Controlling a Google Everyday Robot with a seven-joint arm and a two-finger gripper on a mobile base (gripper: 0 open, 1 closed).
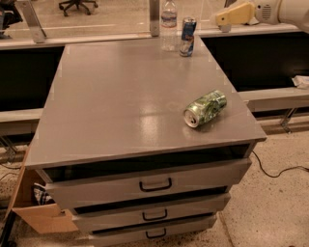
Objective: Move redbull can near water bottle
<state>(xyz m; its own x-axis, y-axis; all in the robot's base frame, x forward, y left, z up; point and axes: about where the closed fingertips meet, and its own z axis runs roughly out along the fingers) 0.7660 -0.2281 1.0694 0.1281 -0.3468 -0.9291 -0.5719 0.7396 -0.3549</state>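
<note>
The gripper hung off the bench's far right corner, touching nothing, its opening impossible to tell, with the upright redbull can near its left, just beside the water bottle, and a tipped green can well nearer the camera.

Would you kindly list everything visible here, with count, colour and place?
water bottle: one, clear with pale label, upright at the cabinet top's far edge
redbull can: one, blue and silver, upright just right of the water bottle
green can: one, green patterned, lying on its side near the right edge
cabinet: one, grey, three drawers, centre
cardboard box: one, brown, floor at lower left
cable: one, black, floor at right
gripper: one, pale yellow, upper right, apart from the redbull can
arm: one, white, top right corner
</note>
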